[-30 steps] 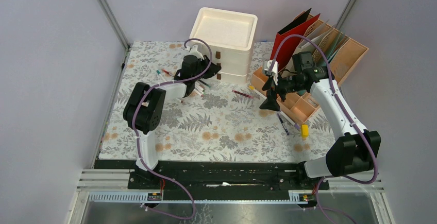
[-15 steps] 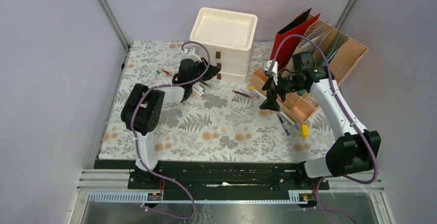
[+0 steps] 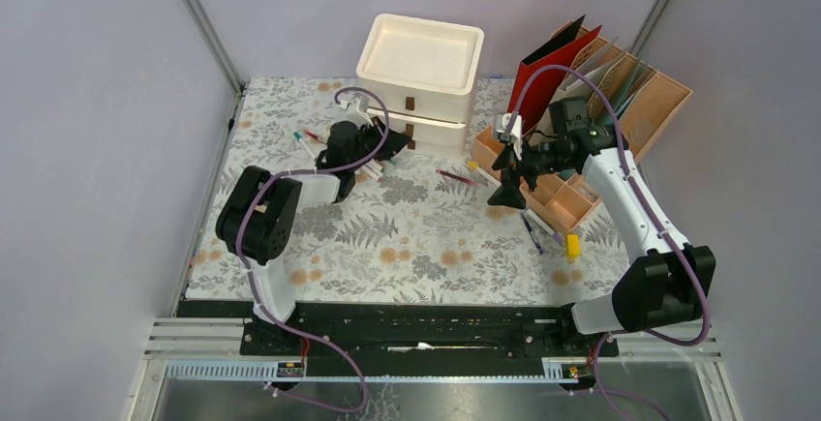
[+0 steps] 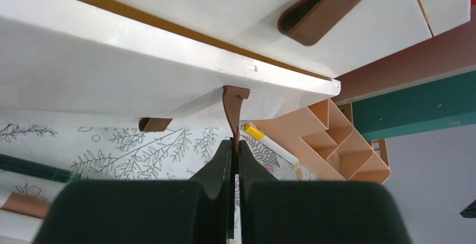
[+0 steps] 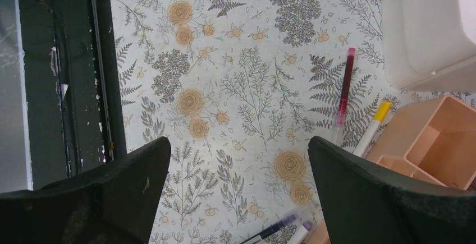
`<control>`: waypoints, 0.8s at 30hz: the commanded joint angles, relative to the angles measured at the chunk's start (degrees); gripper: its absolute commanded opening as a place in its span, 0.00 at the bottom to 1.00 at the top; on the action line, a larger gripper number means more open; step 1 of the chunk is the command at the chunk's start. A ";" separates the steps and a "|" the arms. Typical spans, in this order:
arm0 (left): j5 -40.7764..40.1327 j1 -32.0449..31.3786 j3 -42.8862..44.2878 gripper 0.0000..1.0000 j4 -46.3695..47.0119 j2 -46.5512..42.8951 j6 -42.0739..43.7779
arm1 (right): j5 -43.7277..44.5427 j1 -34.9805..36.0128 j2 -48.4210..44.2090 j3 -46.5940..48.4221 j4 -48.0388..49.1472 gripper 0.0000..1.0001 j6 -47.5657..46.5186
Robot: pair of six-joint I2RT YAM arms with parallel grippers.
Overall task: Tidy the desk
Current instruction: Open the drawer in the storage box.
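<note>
Pale cloth printed with grey-green ferns and orange flowers is covering the table [image 3: 426, 237], which is spreading out beneath both arms. We are seeing the left pincer [image 3: 387, 142] reaching over the far left part of that table, right up against the front of the white drawer unit [image 3: 421, 53] standing at the back edge. Its fingers are pressing together, clenched on the thin brown handle [image 4: 234, 109] that is jutting from a drawer front, with the printed cloth showing just below. The left arm is folding at the elbow near the left edge and stretching its forearm low toward the unit. We are finding the right pincer [image 3: 505, 175] hanging above the table's middle right, just beside the peach organizer [image 3: 566, 203], its fingers spread wide and gripping nothing. Under it a pink pen [image 5: 344, 87] and a yellow-capped marker [image 5: 373, 122] are lying on the cloth, the marker just beside the organizer's wall. The right arm is rising from its base at the near right corner and bending leftward at the wrist.
</note>
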 commanded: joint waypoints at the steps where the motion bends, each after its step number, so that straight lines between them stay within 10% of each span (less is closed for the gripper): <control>1: 2.96 -0.21 -2.69 0.00 4.13 -4.42 -0.61 | -1.90 0.30 -0.86 -0.08 0.11 1.00 0.28; 18: 2.22 -0.40 -13.12 0.03 -2.37 -16.29 2.27 | -2.23 0.31 -0.70 -0.08 0.19 1.00 0.59; 24: 0.01 -0.43 -16.27 0.24 -7.63 -23.45 4.18 | -2.09 0.30 -0.52 -0.08 0.20 1.00 0.55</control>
